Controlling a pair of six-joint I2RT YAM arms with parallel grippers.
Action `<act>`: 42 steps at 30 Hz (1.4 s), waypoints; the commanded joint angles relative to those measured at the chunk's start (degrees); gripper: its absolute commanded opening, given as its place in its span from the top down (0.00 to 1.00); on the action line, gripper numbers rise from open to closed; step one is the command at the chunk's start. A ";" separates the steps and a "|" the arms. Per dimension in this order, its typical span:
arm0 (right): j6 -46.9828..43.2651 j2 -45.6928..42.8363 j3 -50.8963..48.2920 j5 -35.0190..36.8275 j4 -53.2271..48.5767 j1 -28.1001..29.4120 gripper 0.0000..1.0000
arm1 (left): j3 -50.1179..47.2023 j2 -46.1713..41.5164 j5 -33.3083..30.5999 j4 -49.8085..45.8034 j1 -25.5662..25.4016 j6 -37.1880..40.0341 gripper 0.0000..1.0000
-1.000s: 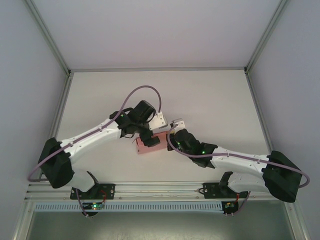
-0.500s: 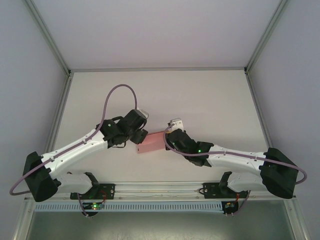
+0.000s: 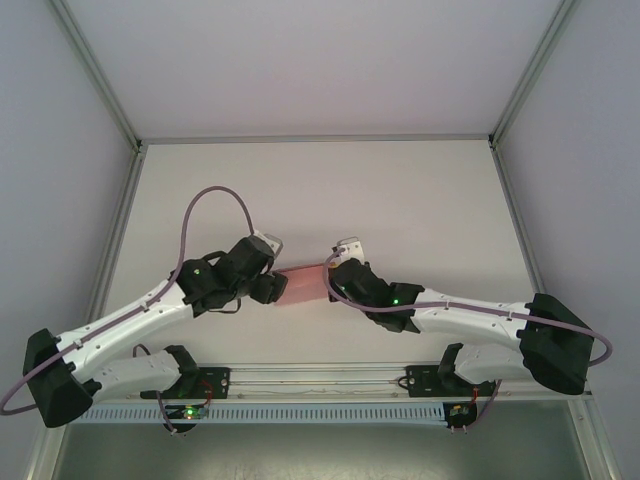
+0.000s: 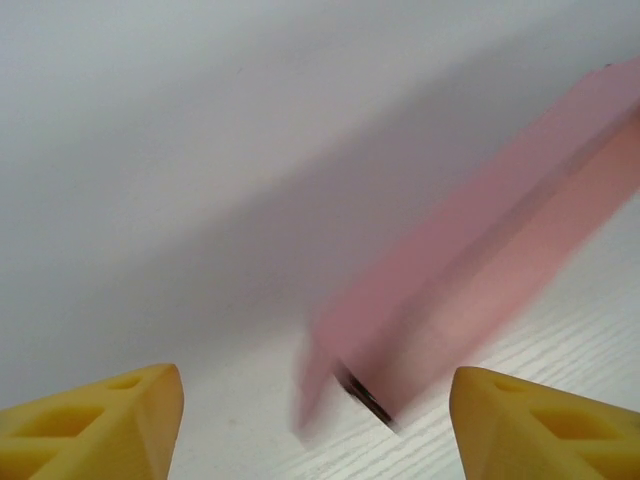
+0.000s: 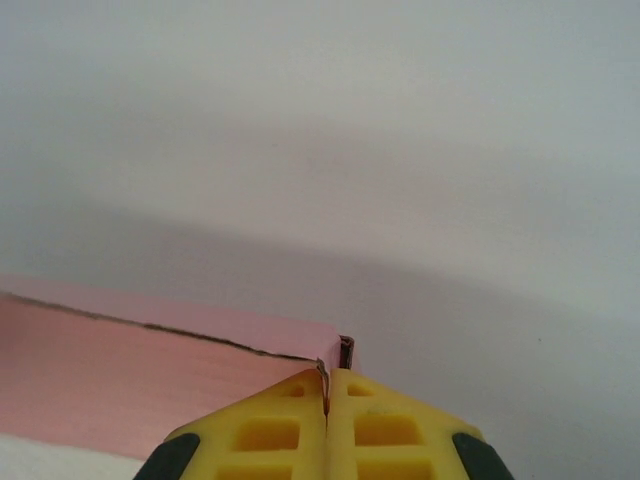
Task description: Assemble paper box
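Where the left gripper (image 3: 268, 288) stood over the paper box (image 3: 303, 285) a second ago, it now sits at the box's left end, jaws spread and gripping nothing. Right gripper (image 5: 327, 385): clenched on the box's right edge. Box: held up off the table (image 3: 400, 200), between both grippers.

The top camera looked steeply down from above and behind the arm bases (image 3: 186, 382), far enough to take in the whole table (image 3: 400, 190). Each wrist camera sat low, close to the tabletop, facing forward; all three views shared the paper box (image 3: 303, 284).
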 commanded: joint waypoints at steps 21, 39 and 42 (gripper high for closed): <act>-0.08 2.72 0.90 -1.28 -7.62 0.97 1.00 | -1.99 1.82 -3.50 1.69 -0.47 -6.11 0.73; 0.62 6.75 1.77 8.50 -10.92 7.40 1.00 | 1.30 4.12 9.26 0.84 5.81 -23.43 1.00; 0.80 7.11 1.64 9.64 -11.37 8.03 1.00 | 1.79 4.49 16.93 0.76 9.88 -25.66 1.00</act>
